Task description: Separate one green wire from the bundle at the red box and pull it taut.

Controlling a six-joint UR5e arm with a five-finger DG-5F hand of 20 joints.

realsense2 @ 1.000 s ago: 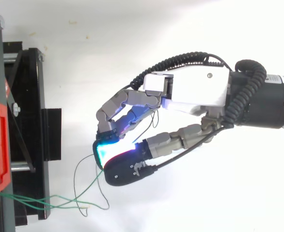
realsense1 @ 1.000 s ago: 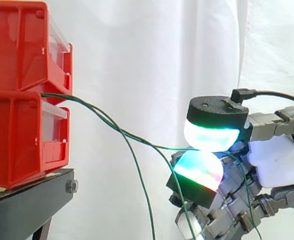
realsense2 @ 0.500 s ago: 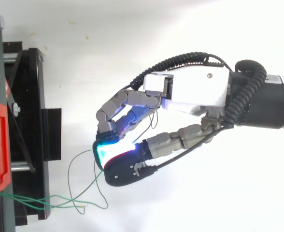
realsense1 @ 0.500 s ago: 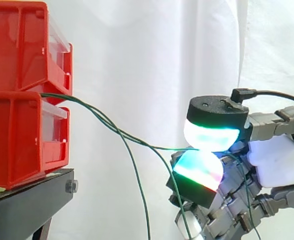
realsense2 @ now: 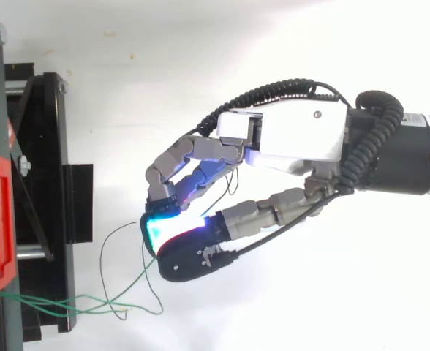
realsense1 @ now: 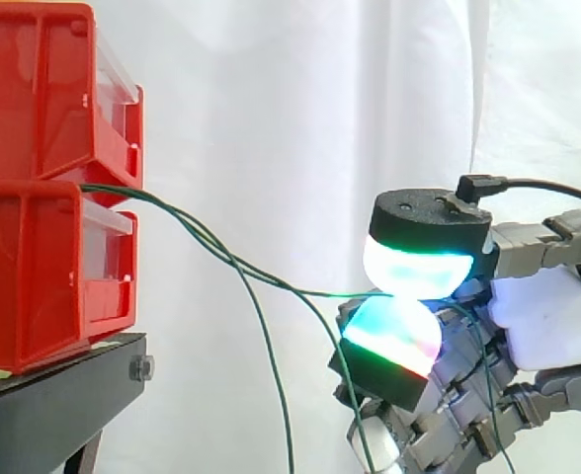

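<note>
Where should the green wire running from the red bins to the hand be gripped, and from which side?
Grip the green wire on its nearly level stretch, right of where the other wires droop away, so only one gets caught. Come from the right, opposite the red bins, with fingers above and below it. The hand pinches it about there.

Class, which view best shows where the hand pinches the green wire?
Side view: the green wire runs from the red bins in between two glowing pads of the hand. The top view shows slack loops; the hand covers the pinch.
</note>
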